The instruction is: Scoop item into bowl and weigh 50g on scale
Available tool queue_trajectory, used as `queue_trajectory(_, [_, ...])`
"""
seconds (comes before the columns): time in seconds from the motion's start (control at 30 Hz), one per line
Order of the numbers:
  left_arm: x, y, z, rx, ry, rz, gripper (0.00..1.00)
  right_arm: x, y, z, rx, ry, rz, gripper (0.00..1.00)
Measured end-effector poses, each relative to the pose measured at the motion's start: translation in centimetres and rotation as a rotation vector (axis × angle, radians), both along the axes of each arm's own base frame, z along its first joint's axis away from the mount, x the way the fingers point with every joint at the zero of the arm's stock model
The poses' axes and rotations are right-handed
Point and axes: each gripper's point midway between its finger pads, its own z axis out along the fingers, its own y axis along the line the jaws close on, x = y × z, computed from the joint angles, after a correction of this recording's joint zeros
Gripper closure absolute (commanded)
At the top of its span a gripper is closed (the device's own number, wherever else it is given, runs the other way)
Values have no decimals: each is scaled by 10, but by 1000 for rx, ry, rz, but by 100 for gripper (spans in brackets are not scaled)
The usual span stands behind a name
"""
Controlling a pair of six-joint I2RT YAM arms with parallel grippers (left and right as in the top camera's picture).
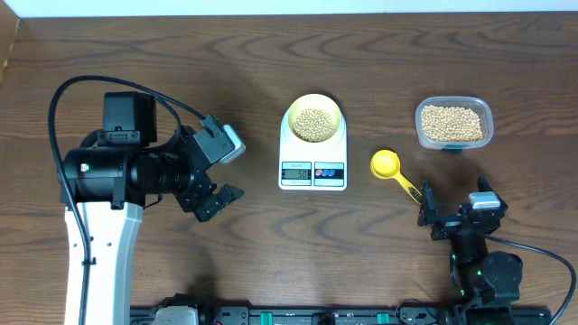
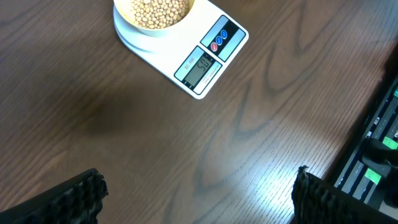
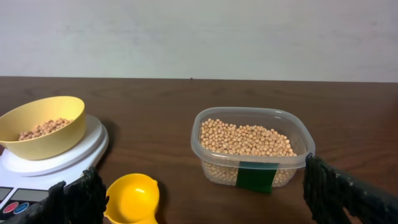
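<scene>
The scale [image 1: 312, 171] lies with its long axis running away from the robot. Its round platform is at the far end, and the squared end with the grey display [image 2: 199, 67] faces the robot. The digits on the display appear to read 50; the small print above them is too fine to read. A red and a blue button sit beside the display. The bowl [image 1: 293, 115] stands on the platform, holding a shallow heap of beans [image 1: 313, 125]. To the scale's right, a yellow measuring spoon [image 1: 386, 163] lies on the table [image 1: 271, 54]. Its cup is toward the scale and its handle angles back toward the right gripper [image 1: 454, 194]; the dark marks on the handle are illegible. Beyond the spoon, a clear tub [image 3: 205, 124] holds more beans and has a plain green label [image 3: 255, 176]. The left gripper [image 1: 237, 171] hovers left of the scale. Both grippers' fingers are spread wide, gripping nothing.
</scene>
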Motion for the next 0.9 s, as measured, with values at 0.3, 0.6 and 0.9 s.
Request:
queue_trajectory(0.3, [0,0,0,0,0,0,2,0,0,0,0,0,0,1])
queue_trajectory(0.6, [0,0,0,0,0,0,2,0,0,0,0,0,0,1])
queue_trajectory(0.9, [-3,0,-1,0,14,0,2,0,0,0,0,0,0,1])
